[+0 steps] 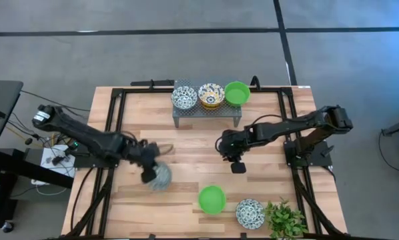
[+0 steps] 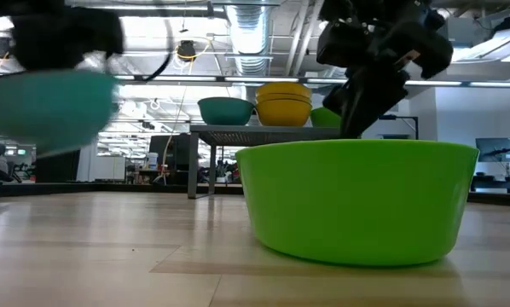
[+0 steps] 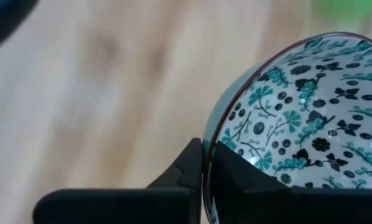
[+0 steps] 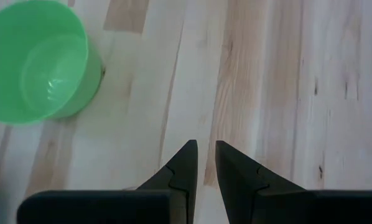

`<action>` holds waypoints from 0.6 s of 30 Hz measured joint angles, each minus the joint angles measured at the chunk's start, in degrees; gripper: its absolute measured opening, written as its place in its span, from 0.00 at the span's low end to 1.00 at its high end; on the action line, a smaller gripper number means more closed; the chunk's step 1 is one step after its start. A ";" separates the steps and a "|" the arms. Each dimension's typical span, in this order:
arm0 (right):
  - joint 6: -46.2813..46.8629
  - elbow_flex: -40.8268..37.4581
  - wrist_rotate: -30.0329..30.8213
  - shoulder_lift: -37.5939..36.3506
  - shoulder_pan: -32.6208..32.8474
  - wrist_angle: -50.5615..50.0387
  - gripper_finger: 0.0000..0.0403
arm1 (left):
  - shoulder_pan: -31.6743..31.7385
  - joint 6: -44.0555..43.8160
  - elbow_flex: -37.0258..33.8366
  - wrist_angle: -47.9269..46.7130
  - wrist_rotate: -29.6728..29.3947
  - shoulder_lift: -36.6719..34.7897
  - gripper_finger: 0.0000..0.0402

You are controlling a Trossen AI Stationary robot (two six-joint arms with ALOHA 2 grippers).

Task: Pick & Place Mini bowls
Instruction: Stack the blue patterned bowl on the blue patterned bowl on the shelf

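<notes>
My left gripper (image 3: 206,171) is shut on a blue-and-white patterned bowl (image 1: 161,177) and carries it above the table's left middle; in the low view the bowl (image 2: 46,107) hangs clear of the wood. My right gripper (image 1: 237,165) hovers over the table's centre, its fingers (image 4: 187,163) nearly together with only a narrow slit, holding nothing. A green bowl (image 1: 211,199) and a second blue-and-white bowl (image 1: 250,213) rest on their bases near the near edge. On a rack (image 1: 207,112) at the far edge sit blue-and-white (image 1: 184,98), yellow (image 1: 211,95) and green (image 1: 237,93) bowls. My left gripper pinches the patterned bowl's rim (image 3: 208,146), one finger inside the bowl (image 3: 242,177) and one outside (image 3: 185,171). The bowl is lifted clear of the table and tilted, its patterned inside turned toward the wrist camera.
A leafy green plant (image 1: 284,220) stands at the near right corner beside the blue-and-white bowl. The green bowl (image 4: 37,62) lies close to my right gripper, toward the near edge. Bare wood (image 1: 186,143) stretches between the rack and the grippers.
</notes>
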 joint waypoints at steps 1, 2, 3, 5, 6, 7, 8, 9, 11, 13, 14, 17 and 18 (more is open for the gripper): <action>0.91 0.00 0.01 -0.50 0.01 -0.12 0.13 | 1.58 0.22 1.40 0.19 -2.37 -0.62 0.04; 1.54 0.00 0.02 -0.90 0.01 -0.40 0.13 | 3.09 0.28 2.93 0.28 -4.80 -1.35 0.04; 1.74 0.00 0.03 -1.34 0.01 -0.86 0.13 | 4.87 0.37 4.51 0.36 -6.93 -2.00 0.05; 1.42 0.00 0.03 -1.76 0.01 -1.20 0.13 | 8.82 0.33 7.20 0.60 -10.02 -3.05 0.05; 1.25 0.00 0.09 -1.76 0.01 -1.32 0.13 | 11.01 -0.02 8.43 0.56 -11.07 -3.54 0.05; 1.28 0.00 0.12 -1.76 0.04 -1.68 0.13 | 13.31 0.13 9.70 0.56 -11.57 -3.89 0.05; 1.28 0.00 0.12 -1.76 0.05 -2.25 0.13 | 15.56 0.84 10.98 0.90 -11.83 -4.09 0.05; 1.27 0.00 0.14 -1.76 0.05 -2.68 0.13 | 17.88 1.39 12.12 1.26 -11.83 -4.27 0.04; 1.28 -0.10 0.14 -1.71 0.05 -4.01 0.13 | 22.71 1.90 13.95 1.31 -11.35 -4.36 0.04; 1.26 -0.62 0.14 -1.67 0.05 -4.92 0.13 | 27.87 2.01 15.22 1.37 -9.64 -4.29 0.04; 1.27 -0.97 0.14 -1.67 0.05 -4.98 0.13 | 30.53 2.56 15.64 1.40 -8.57 -4.29 0.05; 1.27 -1.80 0.14 -1.65 0.05 -5.31 0.13 | 38.19 5.46 15.97 1.99 -4.86 -4.27 0.06; 1.27 -2.01 0.14 -1.65 0.05 -5.54 0.13 | 40.56 5.86 15.97 2.02 -4.43 -4.27 0.06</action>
